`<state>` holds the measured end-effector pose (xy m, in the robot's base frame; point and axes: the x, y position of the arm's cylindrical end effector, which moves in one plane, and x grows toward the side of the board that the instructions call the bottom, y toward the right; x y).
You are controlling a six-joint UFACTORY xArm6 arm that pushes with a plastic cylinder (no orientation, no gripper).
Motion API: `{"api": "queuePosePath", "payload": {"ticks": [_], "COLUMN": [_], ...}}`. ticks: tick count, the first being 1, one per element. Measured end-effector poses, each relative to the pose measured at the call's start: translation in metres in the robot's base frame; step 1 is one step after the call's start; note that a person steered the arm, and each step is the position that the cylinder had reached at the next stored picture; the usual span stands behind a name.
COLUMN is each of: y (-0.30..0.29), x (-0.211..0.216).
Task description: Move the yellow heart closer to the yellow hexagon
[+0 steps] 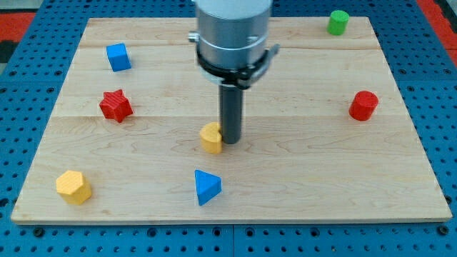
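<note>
The yellow heart [211, 137] lies near the middle of the wooden board. My tip [231, 140] stands right against the heart's right side, touching or nearly touching it. The yellow hexagon [74, 187] lies near the board's bottom left corner, far to the left of and below the heart.
A blue triangle [207, 187] lies just below the heart. A red star [115, 106] and a blue cube [118, 56] are at the left. A red cylinder [363, 106] is at the right, a green cylinder [338, 22] at the top right. The wooden board [300, 178] rests on a blue pegboard.
</note>
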<state>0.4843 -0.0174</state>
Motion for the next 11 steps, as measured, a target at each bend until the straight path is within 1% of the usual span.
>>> {"api": "queuePosePath", "payload": {"ticks": [2,3,4,5,6,7,8,10,11], "y": [-0.096,-0.089,-0.105,-0.135,-0.137,-0.129,-0.105,-0.123,-0.145], "x": [0.0,-0.014,-0.029,-0.014,0.004,0.003,0.0,0.049,0.059]}}
